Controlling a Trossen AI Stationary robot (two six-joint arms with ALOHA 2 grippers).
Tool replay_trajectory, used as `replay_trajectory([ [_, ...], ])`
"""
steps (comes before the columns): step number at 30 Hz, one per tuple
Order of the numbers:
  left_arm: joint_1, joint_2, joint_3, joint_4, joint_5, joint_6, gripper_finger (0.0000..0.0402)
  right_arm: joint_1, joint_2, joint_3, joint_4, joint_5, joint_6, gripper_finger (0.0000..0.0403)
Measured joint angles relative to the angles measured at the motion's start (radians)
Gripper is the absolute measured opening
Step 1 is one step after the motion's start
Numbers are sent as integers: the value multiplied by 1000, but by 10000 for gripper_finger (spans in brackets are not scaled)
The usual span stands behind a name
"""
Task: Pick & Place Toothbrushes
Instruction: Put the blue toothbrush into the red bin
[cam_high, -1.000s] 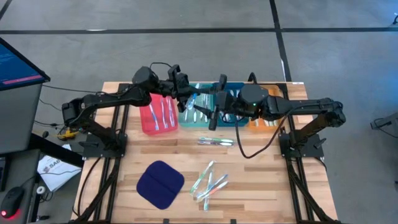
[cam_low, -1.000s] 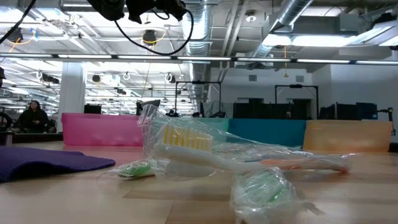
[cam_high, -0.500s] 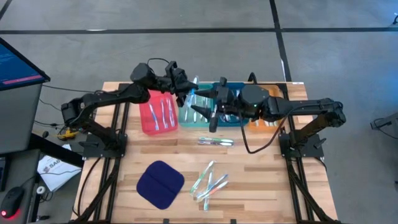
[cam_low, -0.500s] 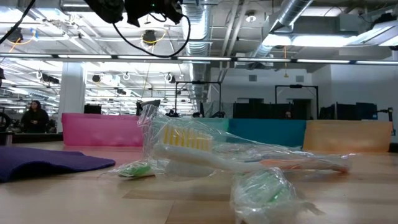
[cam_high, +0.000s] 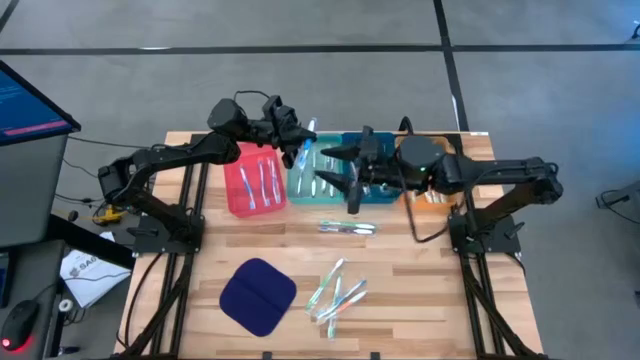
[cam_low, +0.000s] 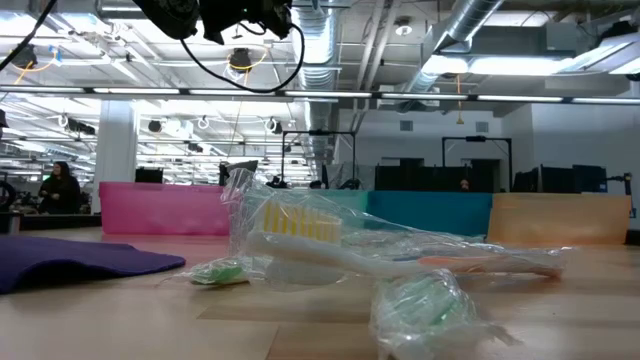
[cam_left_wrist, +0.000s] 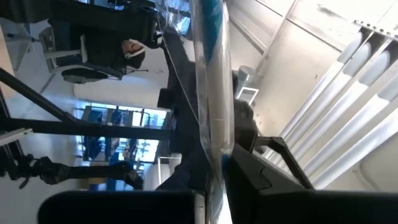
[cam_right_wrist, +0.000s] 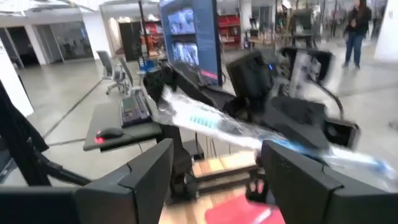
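Note:
My left gripper hangs above the far end of the teal tray, shut on a wrapped toothbrush with a blue accent. My right gripper is open, level over the teal and blue trays, its fingers pointing toward the left gripper and a short way off. In the right wrist view that toothbrush crosses beyond my open fingers. More toothbrushes lie in the red tray and loose on the table. My left gripper pinches the wrapped toothbrush between its two fingers, which sit near the middle of the toothbrush. The fingers lie across it, and the rest sticks out on both sides of them. It is lifted clear of trays and table.
Red, teal, blue and orange trays stand in a row along the far side. A dark blue cloth pad lies near the front left. Wrapped toothbrushes fill the low view's foreground. Bare wood shows at the front right.
My right gripper has turned but barely shifted, staying near the left gripper. My left gripper, still shut on the toothbrush, has shifted slightly toward the far edge. The loose toothbrushes and trays have stayed put.

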Motion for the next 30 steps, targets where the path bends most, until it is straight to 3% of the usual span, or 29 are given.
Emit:
replay_trajectory([
  [7,55,0,0,0,17,136,17,0,-79,-2,-149,1,125,240],
  [11,85,0,0,-47,19,291,17,0,-103,-2,-194,1,155,240],
  [25,142,-1,0,-696,-53,890,17,-3,-73,-4,-308,1,306,240],
  [30,158,-1,-6,-940,-133,1075,17,-2,-37,-4,-300,2,313,240],
])
